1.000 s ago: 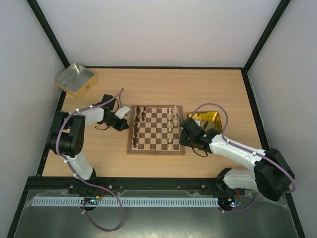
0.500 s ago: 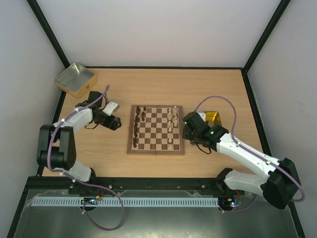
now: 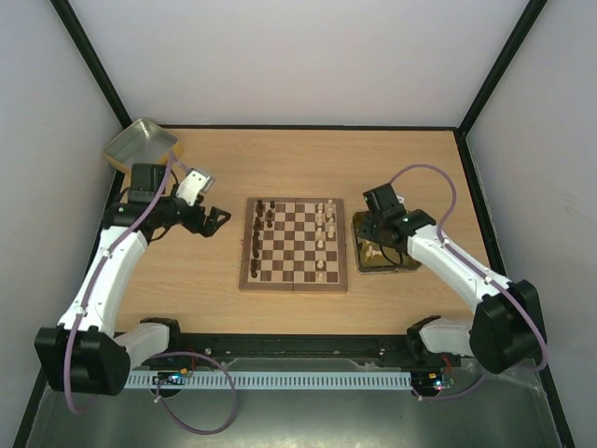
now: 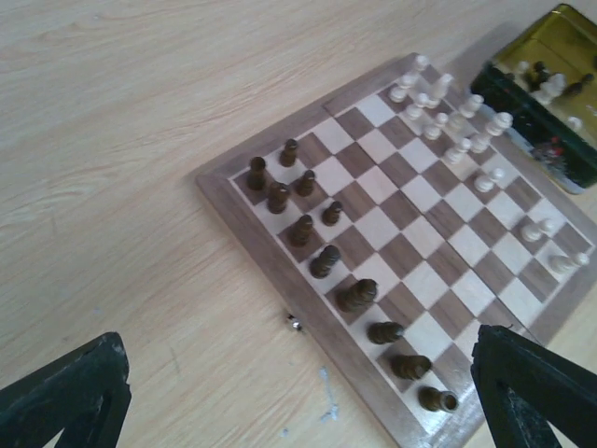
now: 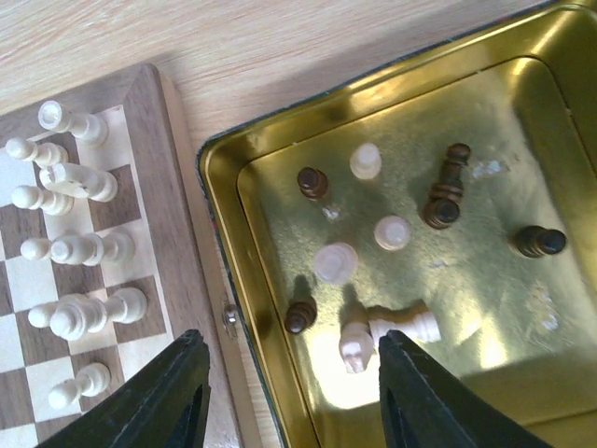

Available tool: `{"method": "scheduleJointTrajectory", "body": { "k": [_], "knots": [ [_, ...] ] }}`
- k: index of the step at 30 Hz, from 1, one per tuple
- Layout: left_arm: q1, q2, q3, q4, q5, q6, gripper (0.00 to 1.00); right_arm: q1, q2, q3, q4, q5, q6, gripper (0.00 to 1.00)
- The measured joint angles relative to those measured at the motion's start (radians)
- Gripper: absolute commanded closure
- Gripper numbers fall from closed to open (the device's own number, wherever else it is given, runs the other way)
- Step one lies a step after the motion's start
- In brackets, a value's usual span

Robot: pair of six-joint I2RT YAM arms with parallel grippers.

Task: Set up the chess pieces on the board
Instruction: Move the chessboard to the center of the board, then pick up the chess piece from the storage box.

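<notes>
Wooden chess pieces (image 4: 326, 261) line two opposite edges of the board (image 4: 410, 245); left gripper (image 3: 216, 220) gapes empty, right gripper (image 5: 291, 397) hangs half-spread, seemingly empty, over the tray (image 5: 494, 159).

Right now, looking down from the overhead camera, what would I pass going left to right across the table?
Gold tin → left hand → board → gold tray.

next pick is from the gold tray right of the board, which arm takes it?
Right. The right tool hangs open directly above the tray, loose pieces just below. The left tool, also open, sits left of the board, which lies between it and the tray.
</notes>
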Motion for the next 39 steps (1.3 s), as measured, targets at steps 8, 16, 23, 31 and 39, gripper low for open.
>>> {"method": "scheduleJointTrajectory", "body": {
  "k": [8,16,23,31,39],
  "knots": [
    [0.0,-0.059,-0.098,0.0,0.073,-0.004,0.01,-0.008,0.125,0.043,0.032,-0.015,0.0,0.65],
    [0.0,-0.051,-0.124,0.01,0.126,-0.01,0.01,-0.034,0.227,0.103,0.055,-0.015,0.003,0.69],
    [0.0,-0.046,-0.135,0.015,0.156,-0.01,0.01,-0.08,0.336,0.169,0.079,-0.036,0.003,0.7],
    [0.0,-0.046,-0.14,0.015,0.173,-0.007,0.01,-0.106,0.412,0.175,0.099,-0.065,0.004,0.7],
    [0.0,-0.046,-0.141,0.015,0.181,-0.004,0.01,-0.113,0.425,0.175,0.108,-0.068,0.004,0.7]
  ]
}}
